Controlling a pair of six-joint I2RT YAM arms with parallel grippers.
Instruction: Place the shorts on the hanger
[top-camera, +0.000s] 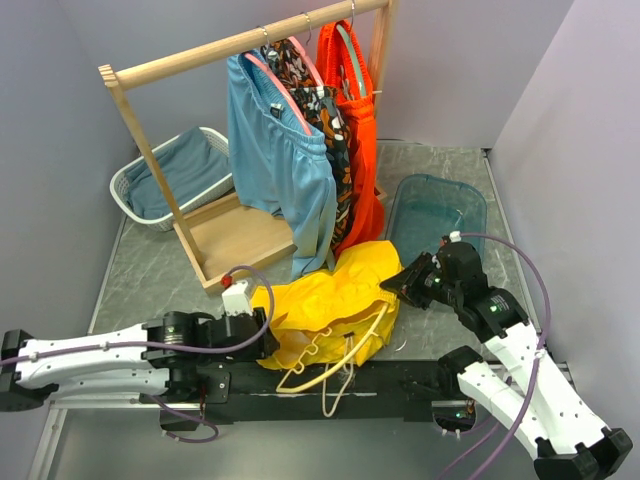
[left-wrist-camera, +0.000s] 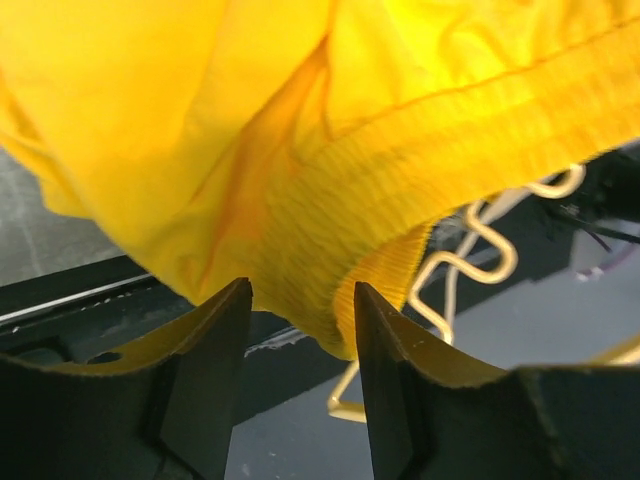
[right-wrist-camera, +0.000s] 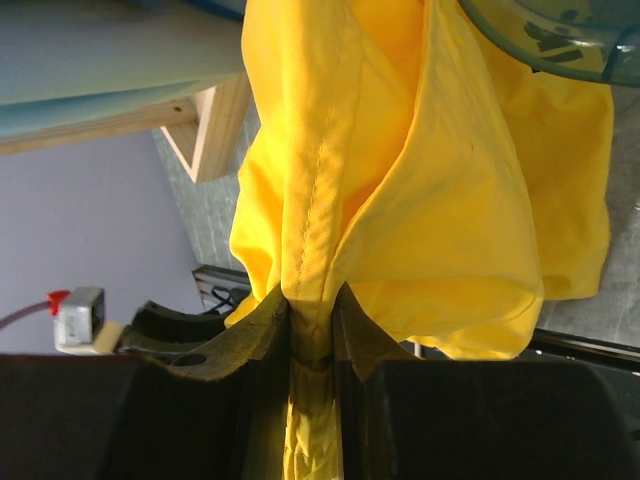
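The bright yellow shorts (top-camera: 330, 295) lie bunched on the table in front of the rack, partly over the pale hanger (top-camera: 335, 365), whose hook points toward the near edge. My right gripper (top-camera: 397, 283) is at the shorts' right side, shut on a fold of the yellow fabric (right-wrist-camera: 400, 200). My left gripper (top-camera: 268, 340) is at the shorts' left edge. In the left wrist view its jaws stand apart, and the ribbed waistband (left-wrist-camera: 400, 200) dips between the fingertips (left-wrist-camera: 238, 305) without being pinched. The hanger (left-wrist-camera: 480, 262) shows under the fabric.
A wooden rack (top-camera: 240, 45) at the back holds light blue shorts (top-camera: 280, 150) and a patterned garment on pink-rimmed hangers and orange shorts (top-camera: 355, 130) on a grey-green hanger. A white basket (top-camera: 125, 190) with blue cloth stands at back left. A teal bin (top-camera: 440, 205) stands at right.
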